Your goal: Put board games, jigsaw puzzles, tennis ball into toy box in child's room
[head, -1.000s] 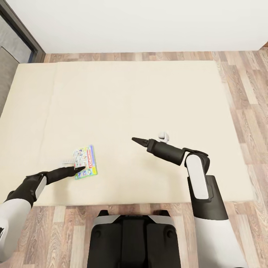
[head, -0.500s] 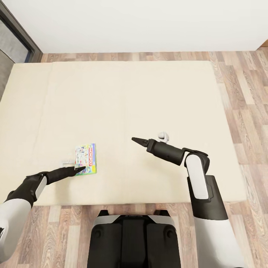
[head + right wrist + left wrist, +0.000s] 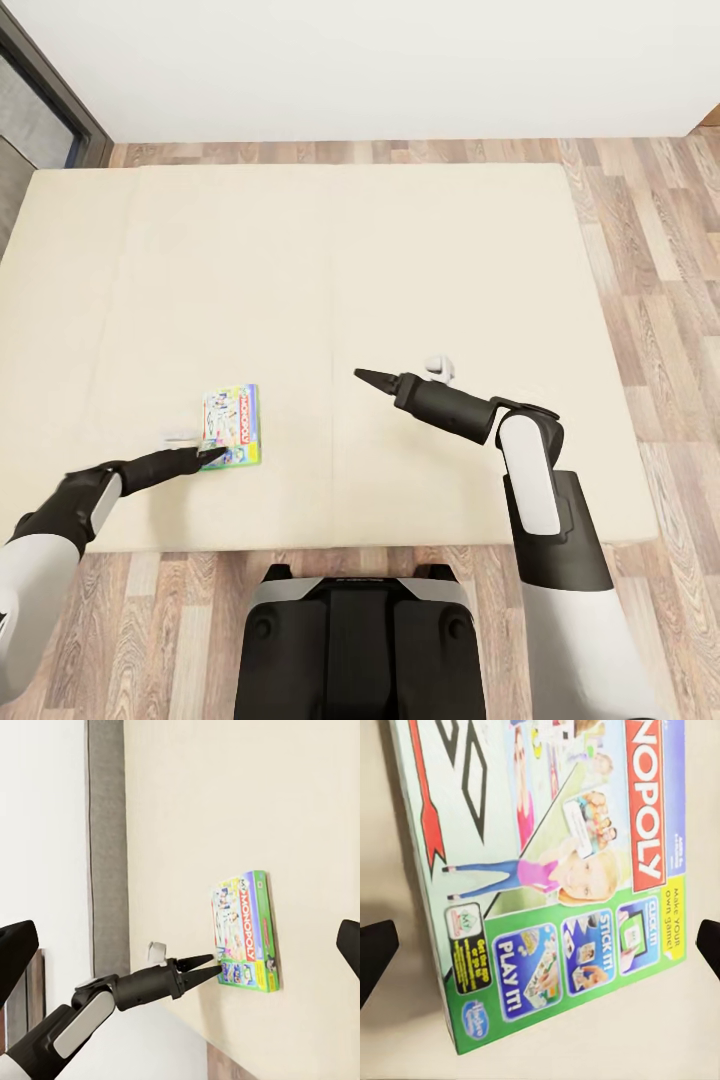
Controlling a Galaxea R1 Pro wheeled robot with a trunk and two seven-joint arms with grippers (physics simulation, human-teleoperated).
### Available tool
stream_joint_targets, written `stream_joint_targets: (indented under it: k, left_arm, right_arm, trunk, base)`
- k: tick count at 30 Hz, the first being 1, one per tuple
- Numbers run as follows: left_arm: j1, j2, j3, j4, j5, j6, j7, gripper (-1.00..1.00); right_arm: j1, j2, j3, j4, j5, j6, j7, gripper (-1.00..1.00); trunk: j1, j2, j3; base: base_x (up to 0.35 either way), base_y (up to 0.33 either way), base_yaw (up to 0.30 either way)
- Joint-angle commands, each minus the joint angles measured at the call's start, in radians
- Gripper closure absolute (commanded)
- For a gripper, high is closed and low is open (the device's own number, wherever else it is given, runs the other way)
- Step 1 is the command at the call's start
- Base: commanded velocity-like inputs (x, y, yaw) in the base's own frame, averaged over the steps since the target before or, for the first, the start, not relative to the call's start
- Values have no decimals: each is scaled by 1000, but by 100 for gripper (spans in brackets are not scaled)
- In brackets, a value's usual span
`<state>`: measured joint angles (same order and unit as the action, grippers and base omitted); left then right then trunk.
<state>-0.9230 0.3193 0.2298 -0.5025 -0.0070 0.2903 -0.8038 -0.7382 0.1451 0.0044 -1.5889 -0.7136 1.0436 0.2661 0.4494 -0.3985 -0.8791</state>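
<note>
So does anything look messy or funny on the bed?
Nothing looks broken or spilled. The Monopoly box lies flat on the bed, turned a little askew to the bed's edge. The left gripper is at its near corner.

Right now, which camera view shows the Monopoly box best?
The left wrist view: the Monopoly box is close, its lettering readable. The head view shows it small on the bed, at the left gripper. The right wrist view shows it whole, at a slant.

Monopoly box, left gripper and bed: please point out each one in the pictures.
Monopoly box [image 3: 232, 426]: head view, middle of its printed lid.
Left gripper [image 3: 212, 455]: head view, fingertips at the box's near edge.
Bed [image 3: 400, 260]: head view, bare beige mattress.
</note>
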Motion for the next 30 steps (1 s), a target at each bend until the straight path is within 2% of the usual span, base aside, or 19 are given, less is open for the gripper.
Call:
stream_joint_targets:
  k: [1, 11, 20, 30]
  left_arm:
    - [-1, 1, 6, -1, -1, 10, -7, -100]
    - [-15, 18, 15, -11, -1, 14, 30, -100]
    - [-33, 11, 21, -13, 2, 2, 106, -100]
    - [-86, -2, 22, -13, 4, 4, 125, -100]
  right_arm:
    - [-1, 1, -1, 0, 10, 4, 10, -100]
    - [-3, 1, -4, 0, 11, 3, 10, -100]
    - [-4, 0, -2, 0, 17, 3, 10, -100]
    - [-4, 1, -2, 0, 20, 1, 10, -100]
  trunk:
    - [1, -2, -1]
    - [1, -2, -1]
    - [1, -2, -1]
    - [1, -2, -2]
  base:
    - [0, 0, 0]
    - [0, 0, 0]
    - [0, 0, 0]
    - [0, 0, 0]
